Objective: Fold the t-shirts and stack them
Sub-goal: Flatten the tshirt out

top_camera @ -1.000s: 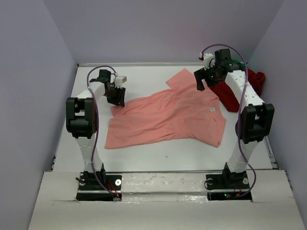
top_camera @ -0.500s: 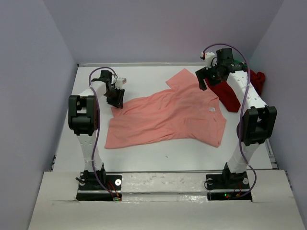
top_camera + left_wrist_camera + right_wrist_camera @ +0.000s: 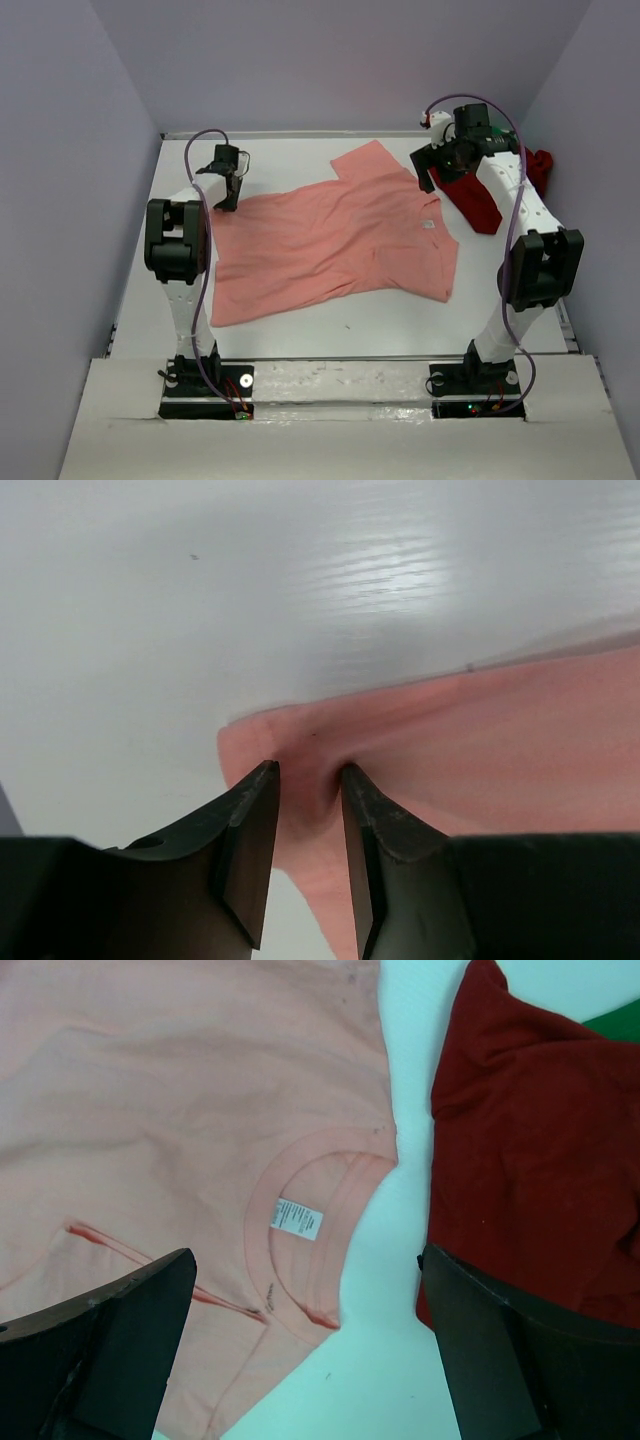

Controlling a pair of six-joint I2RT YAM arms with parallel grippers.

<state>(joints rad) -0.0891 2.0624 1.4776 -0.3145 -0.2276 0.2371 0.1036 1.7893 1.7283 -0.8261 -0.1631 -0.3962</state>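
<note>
Gripping in the left claw (image 3: 306,770) a corner of the salmon-pink t-shirt (image 3: 500,740), right claw (image 3: 305,1260) wide open and empty above the collar (image 3: 258,1250)
Best to pull low and outward along the worktop (image 3: 300,600), flattening the spread shirt's wrinkles, both layers in the pinch; then lower the right claw at the collar, clear of the dark red t-shirt (image 3: 540,1160) just beside and the green t-shirt (image 3: 612,1020) behind

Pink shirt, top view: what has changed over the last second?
The left pincer, pinching the salmon-pink t-shirt by its edge, dragged it left and a little farther back, so the whole shirt slid left. The right pincer stayed open above it. The dark red t-shirt did not move.
</note>
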